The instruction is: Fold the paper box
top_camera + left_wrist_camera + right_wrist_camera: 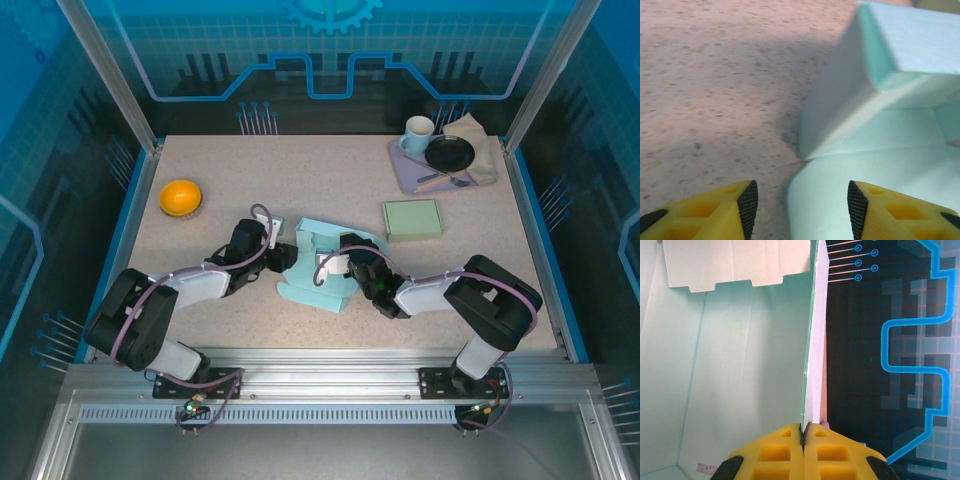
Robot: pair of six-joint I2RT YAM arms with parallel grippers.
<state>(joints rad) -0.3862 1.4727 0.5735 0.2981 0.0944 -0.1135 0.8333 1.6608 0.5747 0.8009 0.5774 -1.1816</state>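
The pale teal paper box (318, 285) lies partly folded at the middle of the table, one wall raised. My left gripper (283, 256) is at its left side. In the left wrist view this gripper (802, 200) stands open, its black pads (748, 202) apart over the table and a flat rounded flap of the box (900, 45). My right gripper (346, 263) sits at the box's right side. In the right wrist view it (803, 429) is shut on the thin edge of an upright panel of the box (740, 365).
An orange bowl (181, 196) sits at the left. A closed green box (411, 219) lies right of centre. At the back right a lilac tray (405, 172) carries a mug (419, 133), a black plate (450, 153) and a cloth (480, 140).
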